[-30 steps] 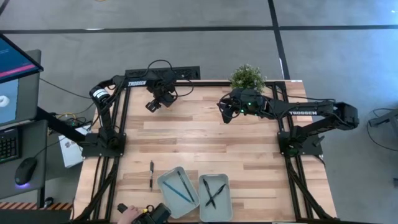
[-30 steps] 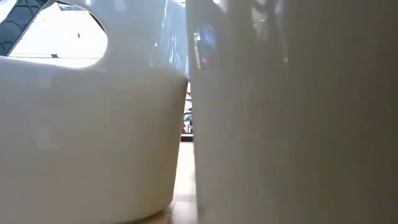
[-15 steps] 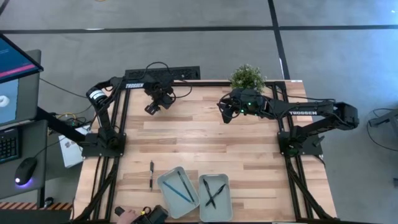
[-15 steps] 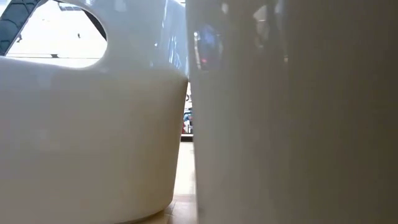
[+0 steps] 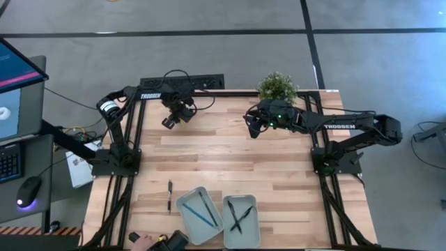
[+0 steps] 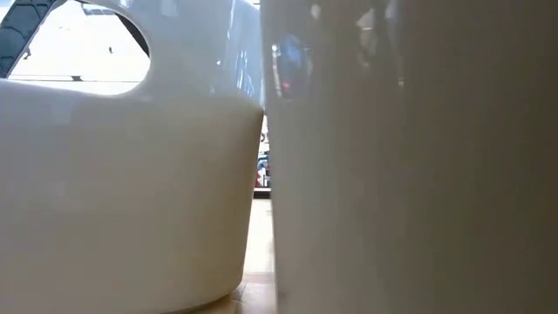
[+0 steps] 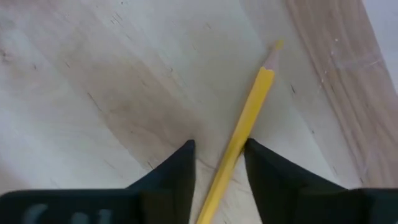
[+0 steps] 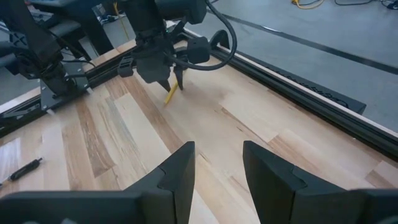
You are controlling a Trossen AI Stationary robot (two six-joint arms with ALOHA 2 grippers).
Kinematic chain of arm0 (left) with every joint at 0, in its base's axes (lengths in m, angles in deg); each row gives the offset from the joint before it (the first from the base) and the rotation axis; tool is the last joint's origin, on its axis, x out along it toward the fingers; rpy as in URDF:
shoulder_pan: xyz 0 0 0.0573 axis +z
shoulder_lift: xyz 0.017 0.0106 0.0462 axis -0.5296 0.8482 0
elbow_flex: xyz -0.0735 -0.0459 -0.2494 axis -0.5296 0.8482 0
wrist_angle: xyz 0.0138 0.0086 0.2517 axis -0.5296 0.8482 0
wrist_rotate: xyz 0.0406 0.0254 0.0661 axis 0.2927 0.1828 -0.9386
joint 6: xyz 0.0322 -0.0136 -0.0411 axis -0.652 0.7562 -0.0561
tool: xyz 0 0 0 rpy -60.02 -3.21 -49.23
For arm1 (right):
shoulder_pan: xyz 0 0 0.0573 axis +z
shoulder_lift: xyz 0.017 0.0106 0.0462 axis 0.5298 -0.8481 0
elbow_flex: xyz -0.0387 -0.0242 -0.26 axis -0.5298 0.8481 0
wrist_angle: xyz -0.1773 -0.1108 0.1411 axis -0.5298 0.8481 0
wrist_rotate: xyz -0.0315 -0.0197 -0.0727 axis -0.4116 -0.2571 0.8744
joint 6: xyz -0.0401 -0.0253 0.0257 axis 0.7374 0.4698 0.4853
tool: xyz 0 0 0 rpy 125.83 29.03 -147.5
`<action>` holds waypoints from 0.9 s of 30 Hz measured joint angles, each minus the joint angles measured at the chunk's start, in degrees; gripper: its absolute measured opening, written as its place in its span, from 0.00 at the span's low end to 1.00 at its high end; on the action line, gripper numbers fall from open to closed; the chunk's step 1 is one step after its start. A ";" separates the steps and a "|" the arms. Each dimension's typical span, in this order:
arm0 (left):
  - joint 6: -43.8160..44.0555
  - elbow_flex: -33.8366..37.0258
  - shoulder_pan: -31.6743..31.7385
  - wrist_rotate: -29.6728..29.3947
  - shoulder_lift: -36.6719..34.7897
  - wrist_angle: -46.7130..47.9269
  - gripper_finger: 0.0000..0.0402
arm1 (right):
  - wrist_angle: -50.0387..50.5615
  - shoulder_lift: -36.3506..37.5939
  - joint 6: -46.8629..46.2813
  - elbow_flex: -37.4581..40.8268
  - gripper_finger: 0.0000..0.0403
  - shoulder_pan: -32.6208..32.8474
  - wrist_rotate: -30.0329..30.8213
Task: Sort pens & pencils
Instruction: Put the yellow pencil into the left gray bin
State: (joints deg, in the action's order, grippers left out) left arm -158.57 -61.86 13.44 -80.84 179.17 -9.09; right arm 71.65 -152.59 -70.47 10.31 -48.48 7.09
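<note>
Grey floor surrounded the wooden tabletop (image 5: 230,150), which sat inside a black frame. At about 11 o'clock of the tabletop, the left tool (image 7: 219,163) was down at the wood with its two dark fingers (image 7: 177,171) set on either side of a yellow pencil (image 7: 242,127); the fingers lay close beside the shaft, but whether they were already pinching it could not be told. The pencil lay flat on the boards, its sharpened tip pointing away from the tool, just short of a darker plank. From the right wrist view the same left tool (image 8: 166,78) showed with the pencil's yellow tip (image 8: 169,94) sticking out beneath it.

The right tool (image 8: 217,171) hung above the tabletop at about 1 o'clock, its fingers parted and holding nothing. A small potted plant (image 5: 277,86) stood just behind it at the far edge.

Toward 6 o'clock, two pale trays sat side by side: the left tray (image 5: 182,203) held a light blue pencil (image 5: 201,215), the right tray (image 5: 228,206) held crossed black pens (image 5: 240,217). One more black pen (image 5: 169,195) lay loose on the wood at about 7 o'clock, just beside the left tray. In the low view, the pale tray walls (image 6: 131,183) blocked nearly everything.
</note>
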 joint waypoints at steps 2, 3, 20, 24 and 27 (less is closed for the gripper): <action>0.00 0.00 -0.02 -0.06 0.00 -0.14 0.23 | 0.00 0.00 0.00 0.00 0.39 0.00 0.00; 0.00 0.00 -0.02 -0.08 0.00 -0.20 0.21 | 0.00 0.00 0.00 0.00 0.39 0.00 0.00; 0.87 0.00 -0.80 0.56 0.00 -0.64 0.02 | 0.00 0.00 0.00 0.00 0.39 0.00 0.00; 0.86 0.00 -0.80 0.82 0.00 -0.69 0.04 | 0.01 0.00 0.00 -0.01 0.39 0.00 0.00; 0.87 0.00 -0.80 1.28 0.00 -0.69 0.04 | 0.00 0.00 0.00 0.00 0.39 0.00 0.00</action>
State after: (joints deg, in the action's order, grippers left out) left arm -157.70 -61.86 12.64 -79.56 179.17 -9.77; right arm 71.65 -152.59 -70.47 10.31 -48.48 7.09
